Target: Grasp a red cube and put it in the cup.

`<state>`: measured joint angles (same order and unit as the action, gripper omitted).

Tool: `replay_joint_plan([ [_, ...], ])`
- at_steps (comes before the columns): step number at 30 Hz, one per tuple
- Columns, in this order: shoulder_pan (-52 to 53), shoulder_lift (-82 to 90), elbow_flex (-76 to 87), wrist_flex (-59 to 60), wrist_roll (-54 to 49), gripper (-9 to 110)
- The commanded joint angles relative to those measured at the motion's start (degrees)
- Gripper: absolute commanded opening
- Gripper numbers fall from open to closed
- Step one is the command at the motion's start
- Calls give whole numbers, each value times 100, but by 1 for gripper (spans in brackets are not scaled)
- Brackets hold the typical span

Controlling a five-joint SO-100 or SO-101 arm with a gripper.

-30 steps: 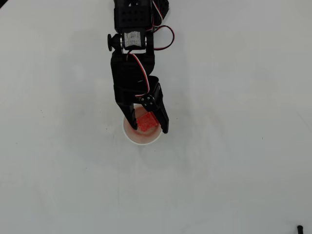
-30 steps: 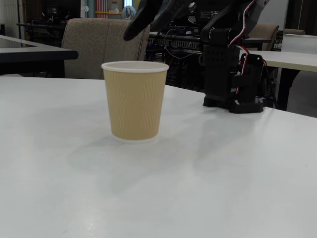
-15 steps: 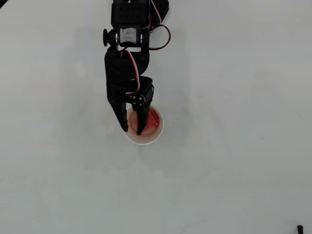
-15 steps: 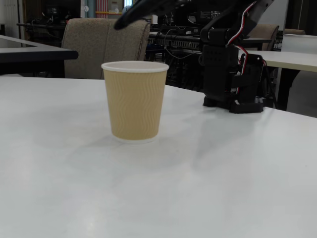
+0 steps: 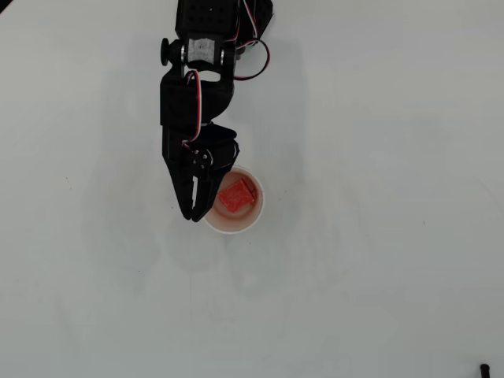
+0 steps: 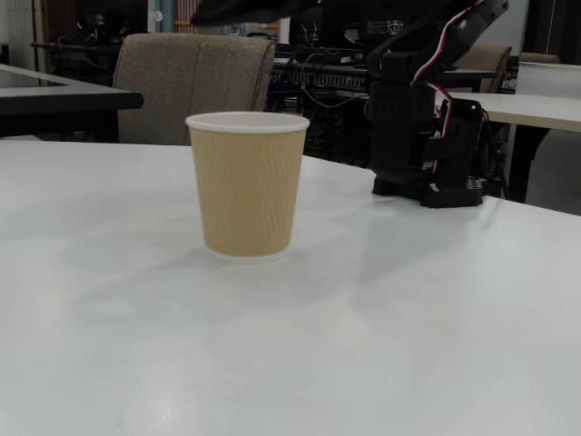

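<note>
One red cube lies inside the cup in the overhead view; our gripper hangs over the cup's left rim, fingers slightly parted, holding nothing; the cup stands upright

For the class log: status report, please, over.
Gripper open above cup rim. Red cube inside cup, released. Nothing obstructing.

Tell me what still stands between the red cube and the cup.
Nothing does. In the overhead view the red cube already lies inside the cup, with the gripper over the cup's left rim. The fixed view shows only the cup's outer wall, not the cube.
</note>
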<state>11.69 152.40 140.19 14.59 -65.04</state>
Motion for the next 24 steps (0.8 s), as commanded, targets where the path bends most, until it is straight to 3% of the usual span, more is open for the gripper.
replay_joint_plan([
  [1, 308, 193, -79, -281, 202, 0],
  [24, 879, 1380, 1512, 431, 3015, 0],
])
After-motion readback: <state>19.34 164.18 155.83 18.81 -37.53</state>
